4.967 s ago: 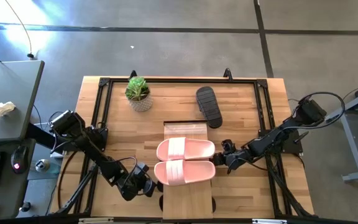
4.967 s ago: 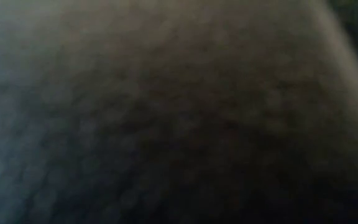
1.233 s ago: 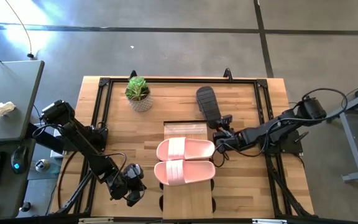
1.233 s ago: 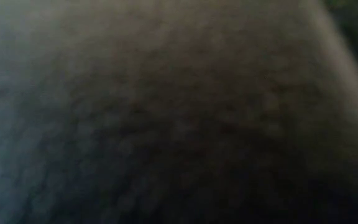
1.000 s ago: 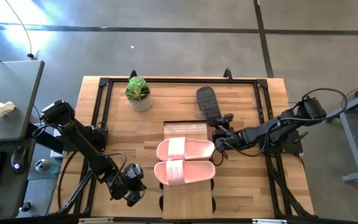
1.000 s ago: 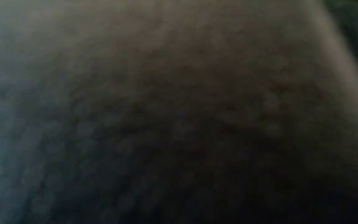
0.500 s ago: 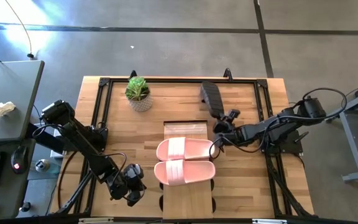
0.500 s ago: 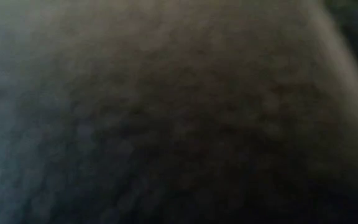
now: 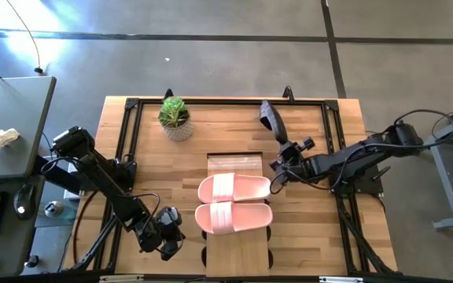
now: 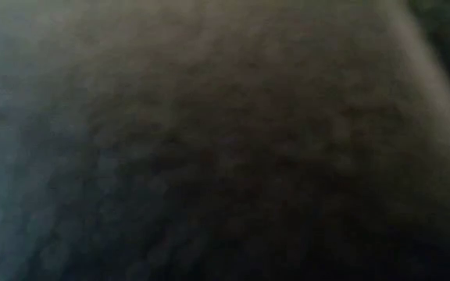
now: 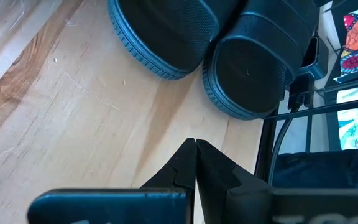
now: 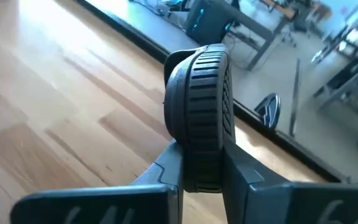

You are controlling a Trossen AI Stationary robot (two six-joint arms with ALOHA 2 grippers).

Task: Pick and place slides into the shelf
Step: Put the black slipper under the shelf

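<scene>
Butcher-block table [image 9: 148,169] fills the middle of the overhead view. At its near edge the left gripper [image 9: 169,242] waits with jaws pressed together, two black slides [image 11: 229,56] on the wood ahead of it in the wrist view. At centre, a pink pair [image 9: 234,203] lies side by side on the narrow shelf [image 9: 236,250]. Farther back, the right gripper [image 9: 283,159] pinches a black slide [image 9: 272,119] by one end, tilted on edge, ribbed sole showing. A potted plant [image 9: 174,117] stands at the far left.

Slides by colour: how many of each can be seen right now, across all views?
Pink slides: 2, both on the shelf.
Black slides: 3, one held by the right gripper, two on the table in the left wrist view.
Total: 5.
</scene>
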